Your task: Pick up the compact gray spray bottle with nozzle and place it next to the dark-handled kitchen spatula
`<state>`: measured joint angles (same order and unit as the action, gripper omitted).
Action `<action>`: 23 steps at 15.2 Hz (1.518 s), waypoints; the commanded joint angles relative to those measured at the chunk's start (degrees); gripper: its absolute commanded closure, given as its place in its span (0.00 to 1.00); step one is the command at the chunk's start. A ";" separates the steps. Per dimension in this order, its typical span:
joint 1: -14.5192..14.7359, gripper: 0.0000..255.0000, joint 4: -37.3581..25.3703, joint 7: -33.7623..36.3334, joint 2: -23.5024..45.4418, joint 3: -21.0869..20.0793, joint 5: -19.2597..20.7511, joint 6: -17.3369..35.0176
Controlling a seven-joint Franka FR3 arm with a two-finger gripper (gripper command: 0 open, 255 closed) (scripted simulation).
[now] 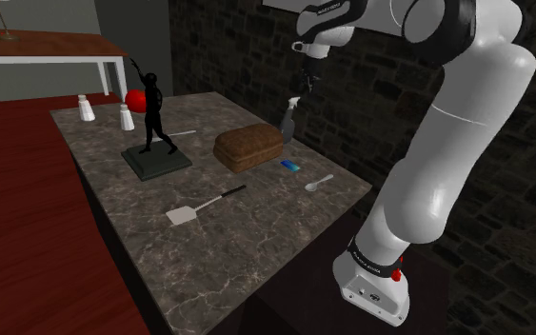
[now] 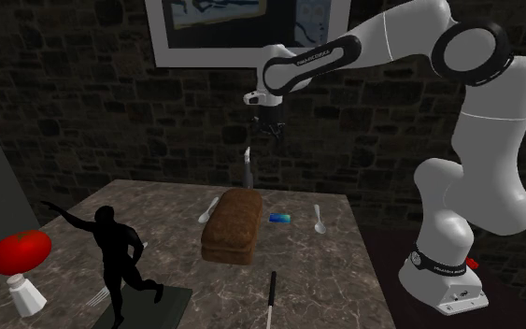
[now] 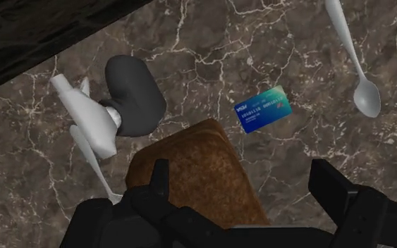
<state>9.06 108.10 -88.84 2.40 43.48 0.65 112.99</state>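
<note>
While the gripper (image 3: 242,169) hangs wide and empty, the spray bottle (image 1: 287,121) stands upper-centre in the shoulder view. Probably light, rigid and slick: grasp its dark body.

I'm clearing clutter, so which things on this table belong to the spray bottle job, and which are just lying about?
Job: spray bottle, spatula, open gripper.
Lying about: bread loaf, blue card, spoon, black figurine, white shakers.
</note>
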 commanded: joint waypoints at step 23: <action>-10.47 0.00 -17.16 -23.85 24.54 -4.71 -16.94 2.97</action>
<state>-1.40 90.93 -112.69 26.94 38.77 -16.30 115.95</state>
